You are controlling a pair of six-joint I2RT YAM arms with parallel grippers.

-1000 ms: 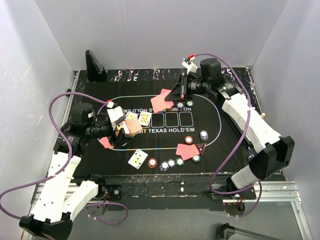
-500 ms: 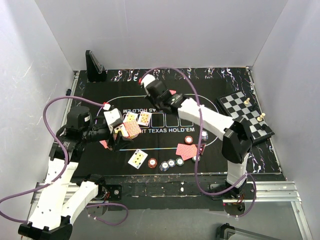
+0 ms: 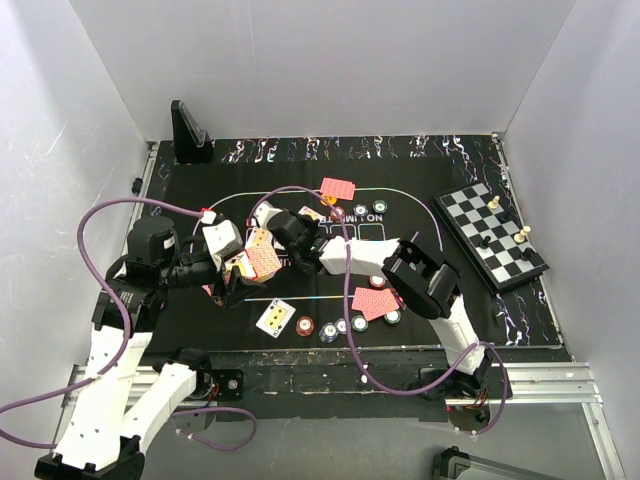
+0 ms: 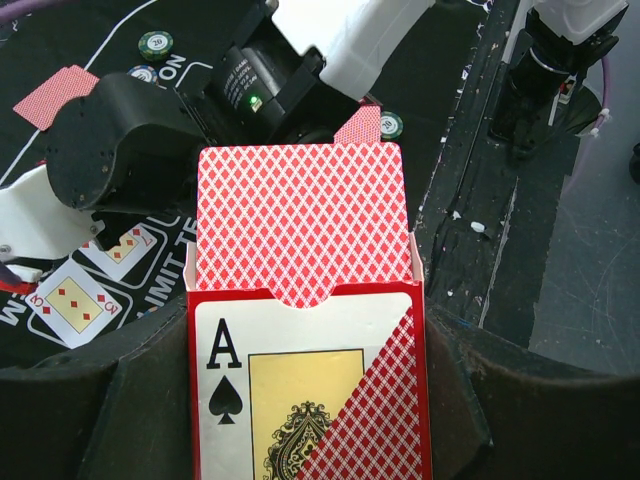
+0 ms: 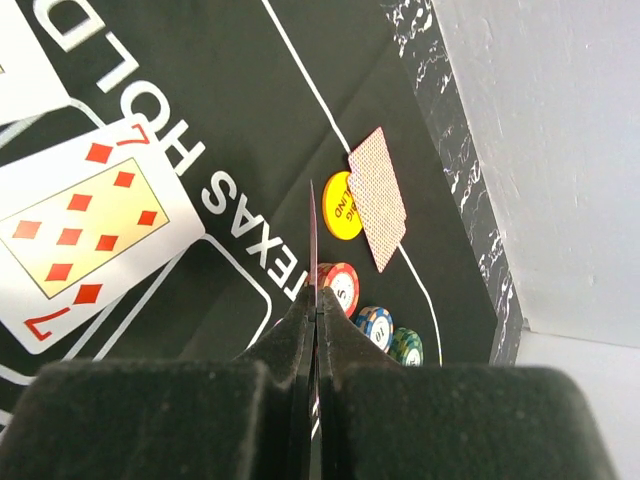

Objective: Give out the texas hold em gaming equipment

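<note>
- A black felt mat printed with a white oval and "TEXAS HOLD'EM" [image 3: 232,325] is lying on a black marbled tabletop [image 3: 520,320]. Plain white walls [image 3: 320,70] are closing in the left, far and right sides.
- A black-and-white chessboard with small pieces [image 3: 490,235] is sitting at the mat's right edge, and a black angled stand [image 3: 188,130] is standing in the far left corner.
- A row of small round poker chips [image 3: 343,326] is lying along the near side of the oval. Two overlapping red-backed playing cards are lying at the far side, touching a yellow chip [image 5: 338,205].
- The right arm is reaching across to the left and covering the middle of the mat and part of its lettering.
- The right gripper [image 5: 314,320] is pressing its fingers together on a thin red-edged sliver [image 5: 312,235], probably a single card, which is showing edge-on only.
- The left gripper [image 4: 310,400] is clamping a red card box with an ace of spades printed on its front [image 4: 310,330] from both sides. Its fingers and the box's lower half are being cut off by the bottom of the left wrist view.
- The box is hanging above the left part of the mat. Its long axis is running out from the left gripper, and its diamond-patterned deck of cards, sticking out of the open end, is pointing right, toward the right gripper just beyond it.
- The pinched sliver is standing straight out of the right gripper's fingers.
- A face-up seven of diamonds [image 5: 90,225] is lying flat below the right gripper, with its long axis running diagonally across the right wrist view.
</note>
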